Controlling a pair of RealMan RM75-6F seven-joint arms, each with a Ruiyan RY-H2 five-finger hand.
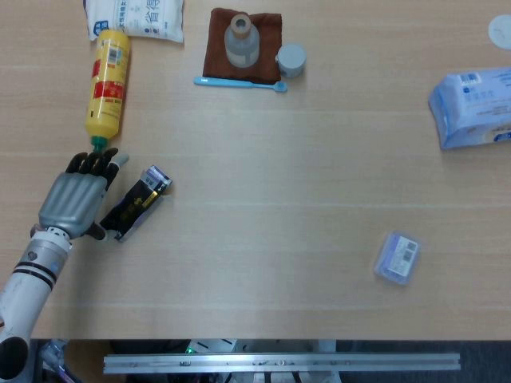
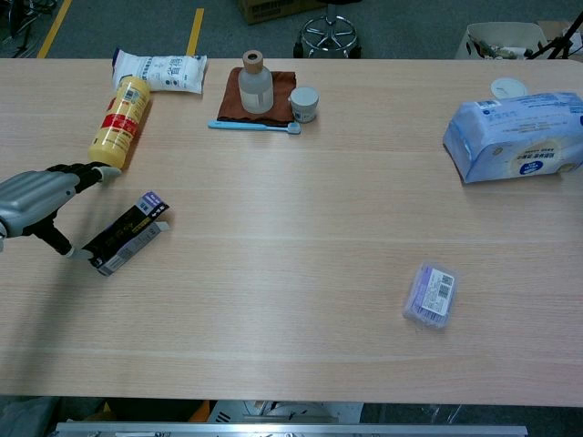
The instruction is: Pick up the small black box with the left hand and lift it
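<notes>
The left robot hand (image 1: pixel 77 199) is hovering open beside the black box (image 1: pixel 136 203), needing to straddle its long sides before closing.

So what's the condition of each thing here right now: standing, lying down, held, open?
Left hand: open, fingers apart, just left of the box, holding nothing.
Small black box: lying flat on the table, one end flap open.
Yellow bottle: lying on its side, green cap on.
Clear bottle: upright on the brown cloth.
Blue toothbrush: lying flat.
Wipes pack: lying flat.
Small purple packet: lying flat.
</notes>
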